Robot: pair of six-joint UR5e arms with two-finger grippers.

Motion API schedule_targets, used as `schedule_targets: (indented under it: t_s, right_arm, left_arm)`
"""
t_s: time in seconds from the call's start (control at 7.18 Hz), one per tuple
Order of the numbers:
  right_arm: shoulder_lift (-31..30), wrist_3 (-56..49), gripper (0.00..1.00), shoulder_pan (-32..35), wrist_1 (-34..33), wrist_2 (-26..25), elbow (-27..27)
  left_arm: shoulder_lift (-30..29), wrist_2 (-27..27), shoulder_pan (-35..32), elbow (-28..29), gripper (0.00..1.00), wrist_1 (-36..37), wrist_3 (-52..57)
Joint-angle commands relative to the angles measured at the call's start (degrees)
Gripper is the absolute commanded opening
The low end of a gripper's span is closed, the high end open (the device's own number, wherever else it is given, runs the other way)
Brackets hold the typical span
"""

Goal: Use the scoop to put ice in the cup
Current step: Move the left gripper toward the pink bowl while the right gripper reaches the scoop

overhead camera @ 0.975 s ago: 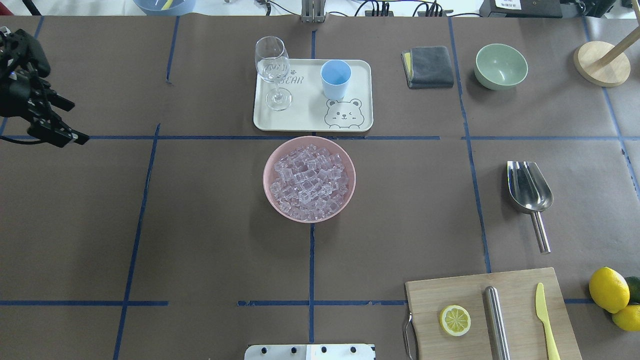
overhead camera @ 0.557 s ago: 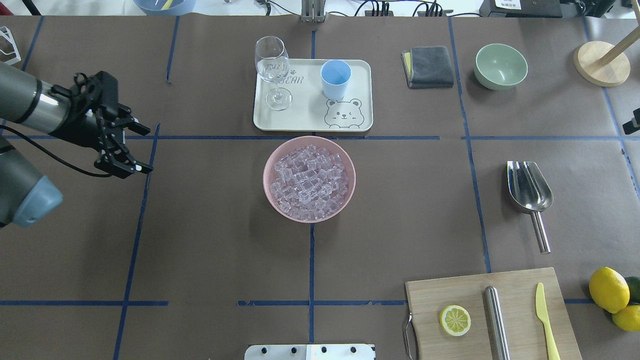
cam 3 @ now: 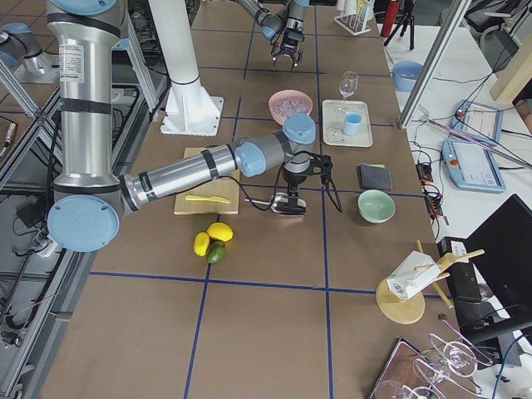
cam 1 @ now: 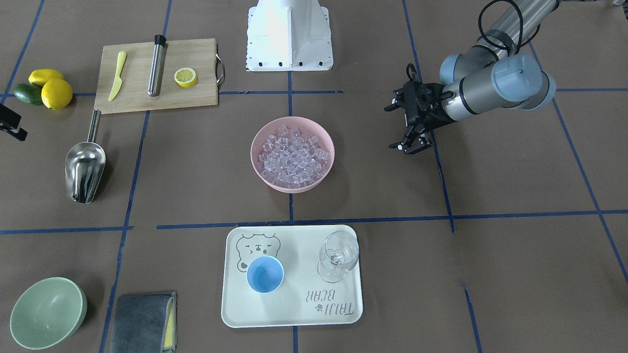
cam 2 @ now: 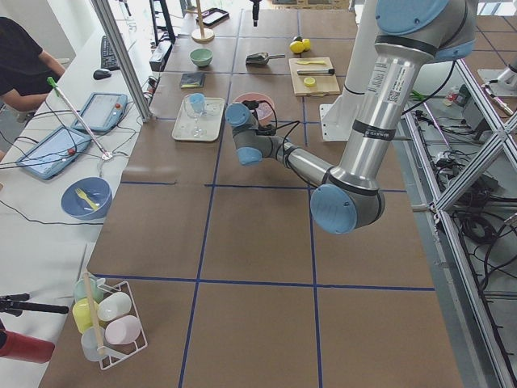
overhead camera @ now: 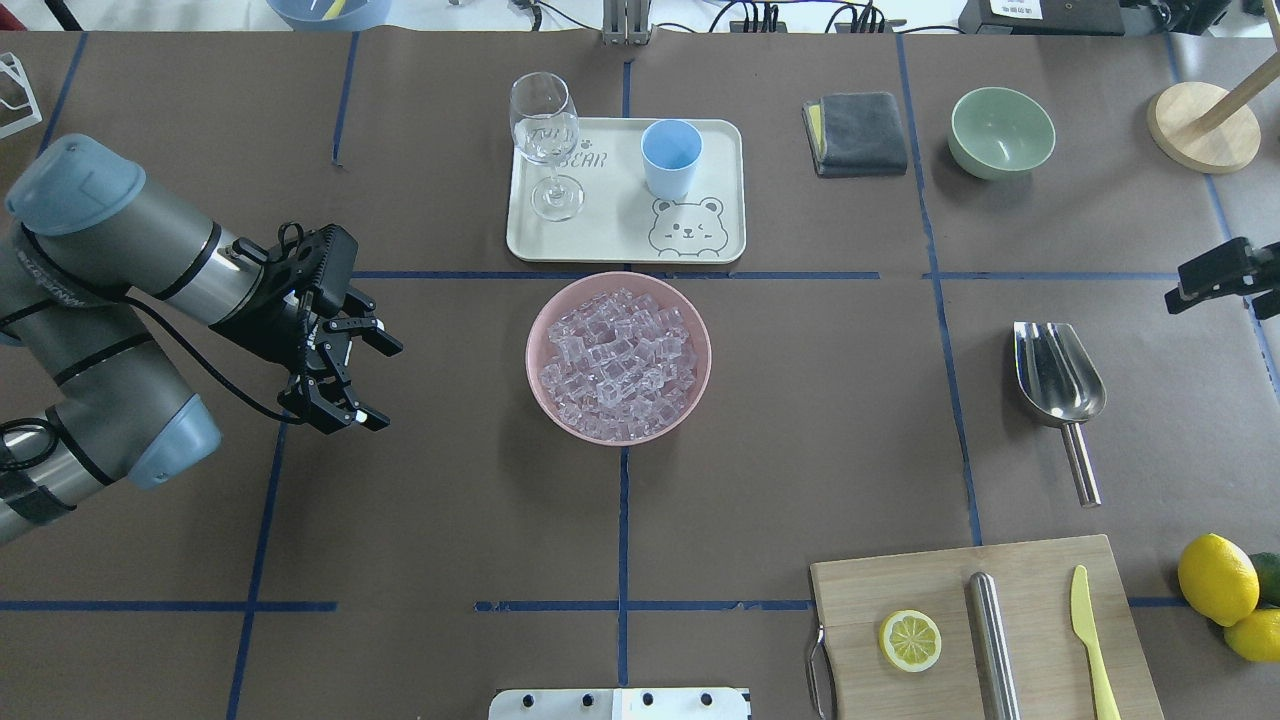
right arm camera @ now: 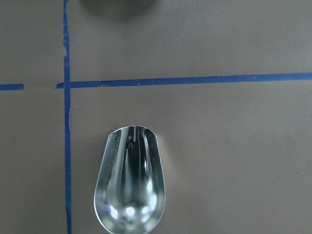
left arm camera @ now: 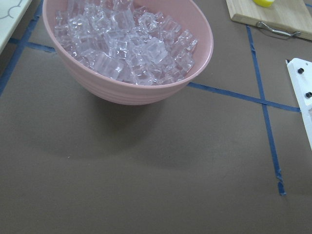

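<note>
Hovering spread wide, left claw is well clear of the bowl of ice; right claw, likewise.

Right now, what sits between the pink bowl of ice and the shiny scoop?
Nothing. In the overhead view, only bare brown table with one blue tape line separates the pink bowl from the steel scoop.

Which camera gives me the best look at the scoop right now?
Overhead exterior: the whole scoop lies unobstructed, trough and handle both clear. Front-facing also shows it whole. Right wrist shows only the trough, handle cut off. Exterior right has it partly blocked; exterior left shows it tiny and far; left wrist misses it.
</note>
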Motion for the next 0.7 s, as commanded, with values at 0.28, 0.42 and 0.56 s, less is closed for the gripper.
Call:
schedule_targets:
  t_s: [0.28,0.42,0.56]
  right_arm:
    - [-8.54,20.13,1.0,-19.51,19.83,-13.76,0.6]
    - [-8.54,21.03,1.0,-21.56,21.24,-15.03,0.17]
    - [-7.94,21.65,1.0,-23.5,21.52,-15.22,-0.62]
  left_arm:
    - [-1.92,-0.03,1.21,0.58,1.0,0.46,-0.22]
    - [-2.0,0.23,1.55,0.67,1.0,0.46,-0.3]
    - [-2.09,0.32,1.82,0.67,1.0,0.46,-0.31]
